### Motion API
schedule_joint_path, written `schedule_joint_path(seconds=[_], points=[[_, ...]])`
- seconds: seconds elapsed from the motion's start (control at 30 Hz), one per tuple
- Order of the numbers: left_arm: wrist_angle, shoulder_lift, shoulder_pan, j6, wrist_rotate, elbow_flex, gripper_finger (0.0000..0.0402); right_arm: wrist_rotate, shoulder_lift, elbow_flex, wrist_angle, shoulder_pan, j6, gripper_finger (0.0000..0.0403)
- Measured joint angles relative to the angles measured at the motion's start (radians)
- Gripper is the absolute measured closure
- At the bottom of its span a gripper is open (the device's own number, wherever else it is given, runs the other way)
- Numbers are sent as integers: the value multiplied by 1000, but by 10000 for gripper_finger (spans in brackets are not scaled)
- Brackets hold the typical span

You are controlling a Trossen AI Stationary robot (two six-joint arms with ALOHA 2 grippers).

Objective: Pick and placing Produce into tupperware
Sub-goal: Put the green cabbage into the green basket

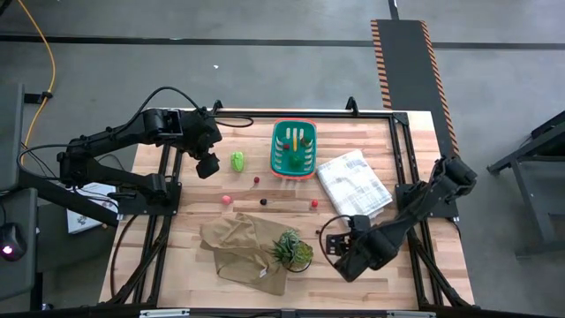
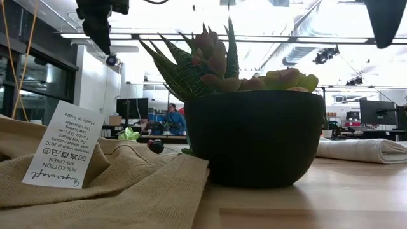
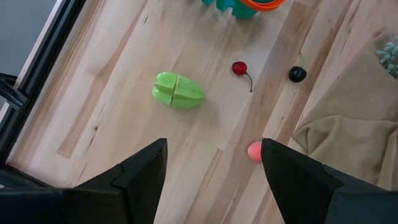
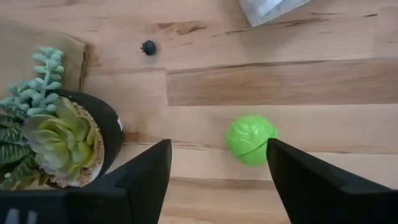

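1. The right gripper (image 4: 214, 180) hangs near the counter's (image 1: 415, 265) front right area with fingers apart, above a round green toy vegetable (image 4: 250, 139), apparently lined up to pinch it.
2. The left gripper (image 3: 211, 168), also spread, hovers above a light green toy vegetable (image 1: 237, 161) near the back left.
3. The teal basket (image 1: 294, 147) waits at the back centre, cherries (image 3: 239, 68) scattered in front.

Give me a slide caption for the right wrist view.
Right pincer open above a green ball, beside the potted plant.
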Motion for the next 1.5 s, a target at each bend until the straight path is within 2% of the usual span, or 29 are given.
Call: schedule_joint_path(seconds=[0.2,0.4,0.63,0.77,0.83,1.0,1.13,1.33,1.5], points=[[0,0,0,18,0,0,153,73,4,36,-8,9,-31,159],[0,0,0,26,0,0,153,166,4,201,-124,-4,-240,160],[0,0,0,23,0,0,153,218,3,419,-382,-40,-688,160],[0,0,0,15,0,0,153,260,-12,471,-383,-83,-1061,160],[1,0,0,12,0,0,153,221,-28,484,-386,-119,-1238,160],[6,0,0,13,0,0,153,112,-103,434,-385,-188,-1640,160],[7,0,0,14,0,0,153,6,-204,361,-386,-227,-1832,160],[8,0,0,14,0,0,153,-87,-352,202,-344,-232,-1979,160],[8,0,0,14,0,0,153,-169,-438,-6,-198,-197,-2028,160]])
